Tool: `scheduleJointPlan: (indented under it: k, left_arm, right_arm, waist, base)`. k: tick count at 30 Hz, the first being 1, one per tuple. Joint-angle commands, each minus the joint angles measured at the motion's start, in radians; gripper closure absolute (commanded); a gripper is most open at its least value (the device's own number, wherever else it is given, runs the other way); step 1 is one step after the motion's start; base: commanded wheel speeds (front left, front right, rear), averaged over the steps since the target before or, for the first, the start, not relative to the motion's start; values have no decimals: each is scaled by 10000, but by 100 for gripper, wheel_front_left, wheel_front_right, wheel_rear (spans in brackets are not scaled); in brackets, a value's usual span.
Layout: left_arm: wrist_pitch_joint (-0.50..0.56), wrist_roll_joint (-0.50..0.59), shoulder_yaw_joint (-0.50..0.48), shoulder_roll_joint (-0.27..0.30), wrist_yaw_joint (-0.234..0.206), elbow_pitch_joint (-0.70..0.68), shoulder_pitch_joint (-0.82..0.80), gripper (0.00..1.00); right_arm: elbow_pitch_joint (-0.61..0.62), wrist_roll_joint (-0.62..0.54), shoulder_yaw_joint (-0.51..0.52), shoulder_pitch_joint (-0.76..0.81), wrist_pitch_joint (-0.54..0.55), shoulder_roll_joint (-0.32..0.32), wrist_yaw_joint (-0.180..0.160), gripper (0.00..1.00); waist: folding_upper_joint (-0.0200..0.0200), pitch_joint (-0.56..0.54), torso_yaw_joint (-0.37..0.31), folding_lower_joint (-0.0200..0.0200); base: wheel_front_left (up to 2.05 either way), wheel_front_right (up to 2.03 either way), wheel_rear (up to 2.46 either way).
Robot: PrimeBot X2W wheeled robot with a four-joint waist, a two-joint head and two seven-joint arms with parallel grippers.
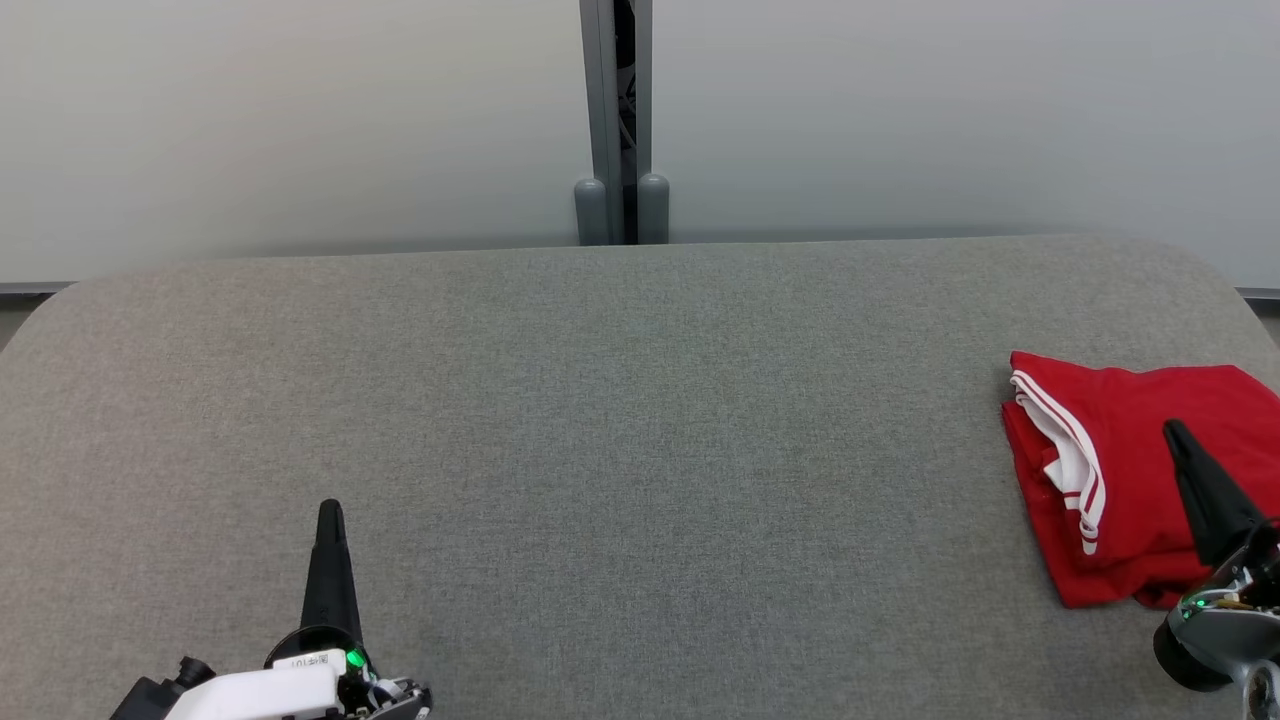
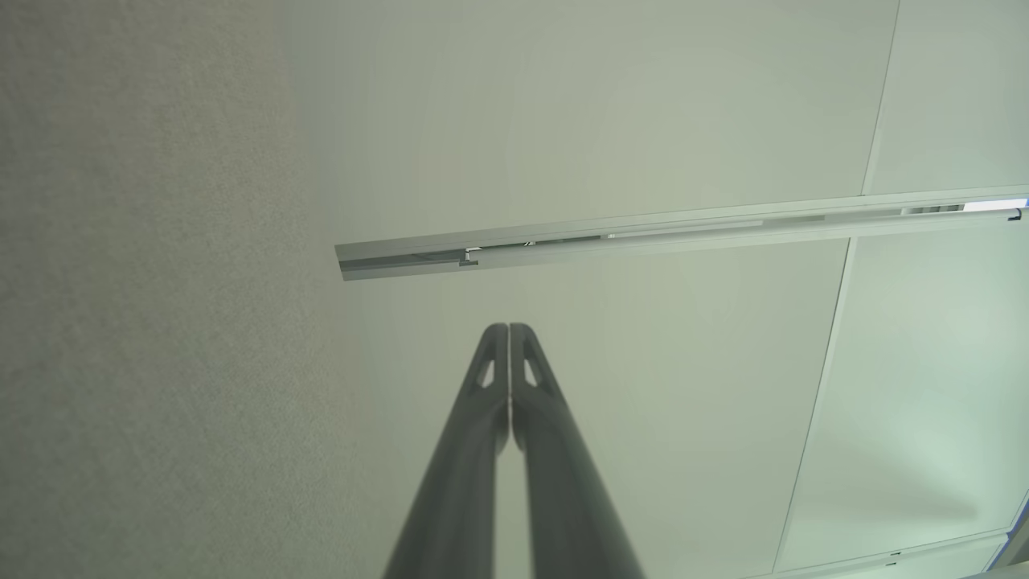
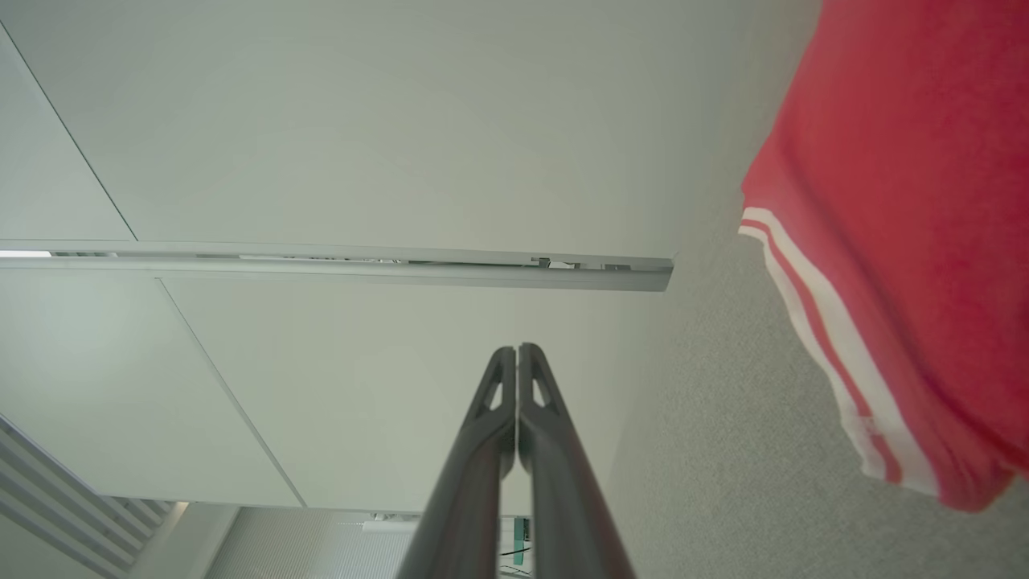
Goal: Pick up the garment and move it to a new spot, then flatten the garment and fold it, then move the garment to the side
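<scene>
Two dark, tapering grippers sit low in the head view, each with its fingers pressed together and holding nothing. The left gripper (image 1: pixel 330 510) is over bare cloth, and the right gripper (image 1: pixel 1172 428) overlaps one folded red garment (image 1: pixel 1120 450) trimmed with white stripes; contact cannot be told. The garment lies at the right end of one round-cornered table (image 1: pixel 640 420), covered in grey woven fabric. Behind stand two smooth pale wall panels (image 1: pixel 300 120), split by one grey metal post (image 1: pixel 603 100).
</scene>
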State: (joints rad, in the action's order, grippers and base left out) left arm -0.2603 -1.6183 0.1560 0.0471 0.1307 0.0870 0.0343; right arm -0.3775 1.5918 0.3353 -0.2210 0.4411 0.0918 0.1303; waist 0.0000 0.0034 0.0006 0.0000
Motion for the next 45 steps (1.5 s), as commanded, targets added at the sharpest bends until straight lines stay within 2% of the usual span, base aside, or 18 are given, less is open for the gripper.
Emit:
scheduleJointPlan:
  k: [1,45]
  left_arm:
    - [-37,-2,-36,14,56,-12,40,100]
    - [-38,-3,-38,14,56,-14,40,100]
  right_arm:
    - [-47,-68,15,-117,58,-1,7,100]
    - [-48,-144,112,-114,118,-52,8,100]
  waist:
    - [0,0,0,0]
    - [0,0,0,0]
  base:
    - [0,0,0]
    - [0,0,0]
